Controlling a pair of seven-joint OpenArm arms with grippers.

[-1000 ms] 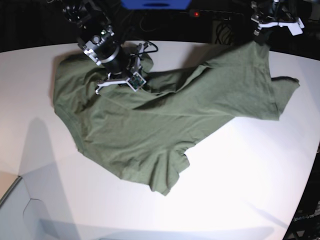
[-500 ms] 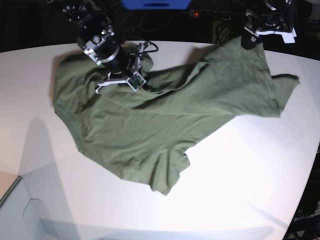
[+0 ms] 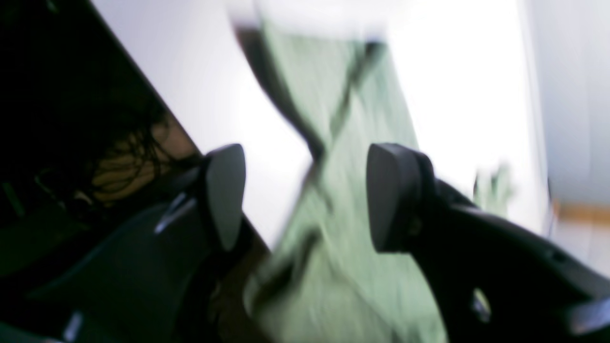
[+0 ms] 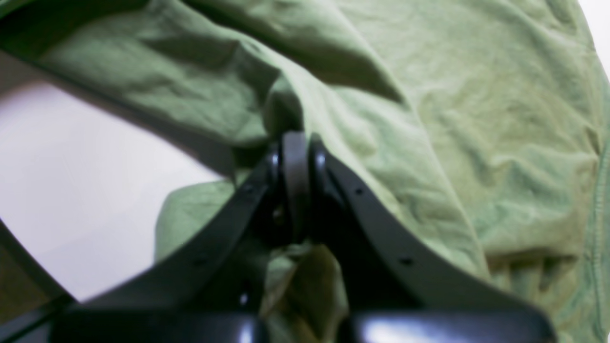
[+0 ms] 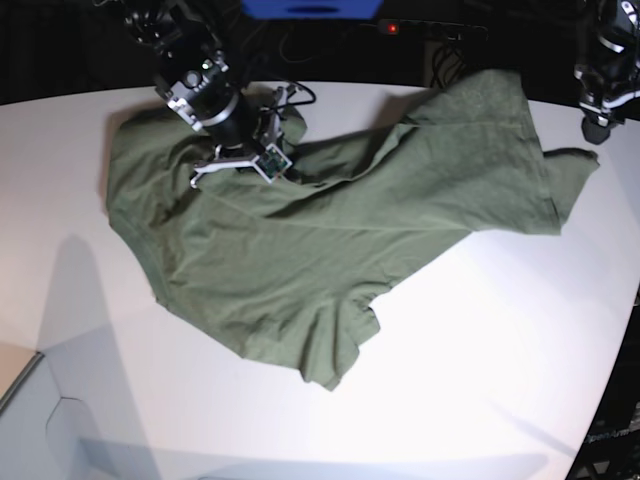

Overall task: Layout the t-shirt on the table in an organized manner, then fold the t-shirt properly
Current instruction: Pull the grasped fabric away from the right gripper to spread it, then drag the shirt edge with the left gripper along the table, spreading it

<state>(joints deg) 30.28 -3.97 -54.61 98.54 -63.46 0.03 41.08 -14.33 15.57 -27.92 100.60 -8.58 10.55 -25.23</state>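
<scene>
The t-shirt [image 5: 330,240] lies spread but crooked across the far half of the surface [image 5: 470,380], one sleeve pointing toward the near edge and a long wrinkled band running up to the far right corner. That corner was pinched and lifted by the left end effector [image 5: 600,125] a second ago; now the cloth has dropped flat and the left end effector has pulled off to the right, clear of the fabric. Its wrist view shows both pads [image 3: 224,195] well apart with nothing between them (released, heavy motion blur). The right end effector [image 4: 295,181] is clenched on a bunched fold near the collar end, same spot as before. Judgement: the layout step is partly done, since the shirt is stretched out but skewed and creased, so another regrasp looks needed before folding. The surface is white, smooth and curved at the edge, with shadows near the front. Behind it the room is dark, with a blue box [image 5: 310,8] and a red light [image 5: 392,28].
</scene>
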